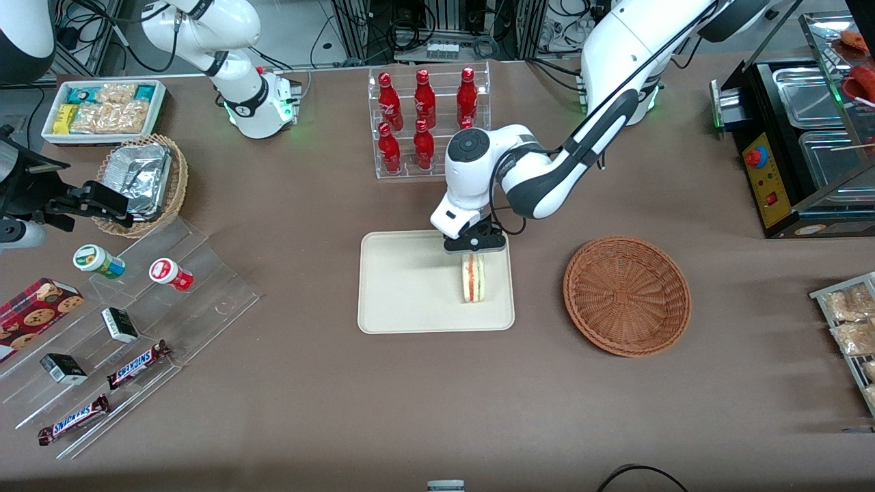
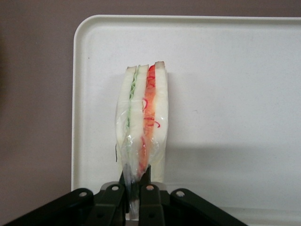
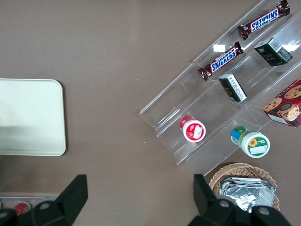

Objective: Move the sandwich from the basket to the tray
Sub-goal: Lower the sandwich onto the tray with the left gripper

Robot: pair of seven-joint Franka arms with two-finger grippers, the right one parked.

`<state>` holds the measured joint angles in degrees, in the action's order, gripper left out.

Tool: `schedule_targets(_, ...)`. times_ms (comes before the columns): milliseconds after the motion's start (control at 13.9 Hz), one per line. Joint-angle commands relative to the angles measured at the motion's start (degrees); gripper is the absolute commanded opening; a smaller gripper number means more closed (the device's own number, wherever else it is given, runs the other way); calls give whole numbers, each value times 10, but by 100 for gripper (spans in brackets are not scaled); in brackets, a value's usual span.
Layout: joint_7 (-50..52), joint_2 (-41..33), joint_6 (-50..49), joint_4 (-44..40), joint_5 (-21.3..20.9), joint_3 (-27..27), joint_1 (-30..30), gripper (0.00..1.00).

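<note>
Sandwich [image 2: 143, 122] upright on tray [image 1: 403, 301], gripper [image 1: 474, 254] above.

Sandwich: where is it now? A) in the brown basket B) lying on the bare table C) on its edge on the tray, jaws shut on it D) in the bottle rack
C: the sandwich stands on the tray, pinched by the gripper; the basket is empty.

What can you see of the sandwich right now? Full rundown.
The sandwich is a pale white-bread wedge in clear wrap, showing a green filling stripe beside a red-orange one. It stands on edge on the cream tray, at the side nearest the wicker basket, which is empty. The gripper is directly above it, its black fingers pinching the sandwich's end.
</note>
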<state>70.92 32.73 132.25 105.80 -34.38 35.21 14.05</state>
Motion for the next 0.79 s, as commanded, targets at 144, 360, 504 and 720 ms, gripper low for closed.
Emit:
schedule_targets(144,31,16,2,-24,-15,0,13,0)
schedule_targets(360,40,25,1,-34,-17,0,25,0)
schedule_targets(504,43,29,0,-38,-17,-1,26,31)
schedule_targets(720,43,31,-1,-42,-17,0,26,51)
